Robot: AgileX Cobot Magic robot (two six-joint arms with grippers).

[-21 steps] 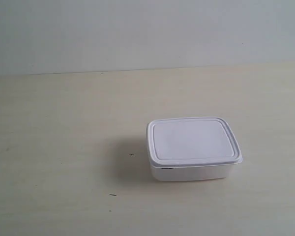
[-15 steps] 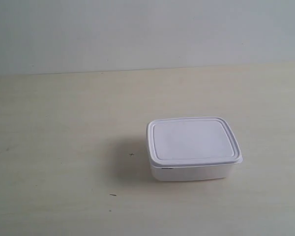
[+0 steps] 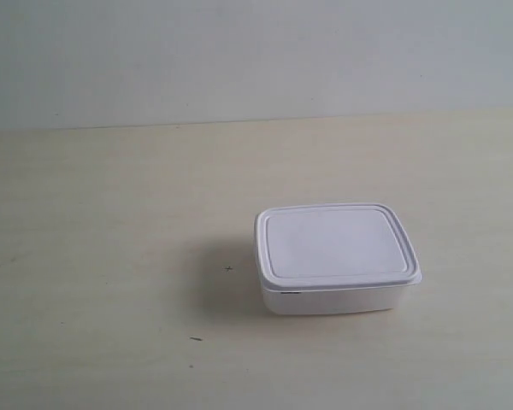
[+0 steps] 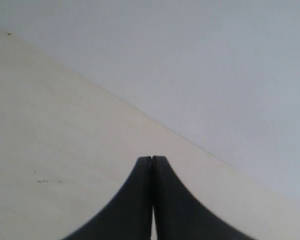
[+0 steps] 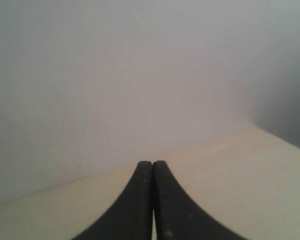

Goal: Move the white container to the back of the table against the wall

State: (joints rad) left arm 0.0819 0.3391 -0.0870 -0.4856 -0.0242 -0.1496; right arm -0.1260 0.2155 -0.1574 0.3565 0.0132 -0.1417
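**Exterior view.** You see the table (image 3: 111, 213), a broad pale beige surface filling the lower two thirds of the view. It meets the wall (image 3: 239, 51), plain and grey-white, along a nearly level line across the upper part.

The white container (image 3: 336, 259) stands flat on the table, right of centre in this view and toward its near part. It is well apart from the wall, with a wide band of table between them. Its lid (image 3: 329, 237), flat and rimmed, sits on the box and covers it fully. A soft shadow (image 3: 218, 282) lies on the table just beside the container, on the side toward the view's left.

**Left wrist view.** You see the left gripper (image 4: 152, 161) with its two dark fingers pressed together at the tips and nothing held between them. Beyond it the table runs to the foot of the wall.

**Right wrist view.** The right gripper (image 5: 152, 164) is likewise closed tip to tip on nothing, facing the line where table and wall meet.

**Detail.** A few tiny dark specks (image 3: 196, 339) mark the table near the container.
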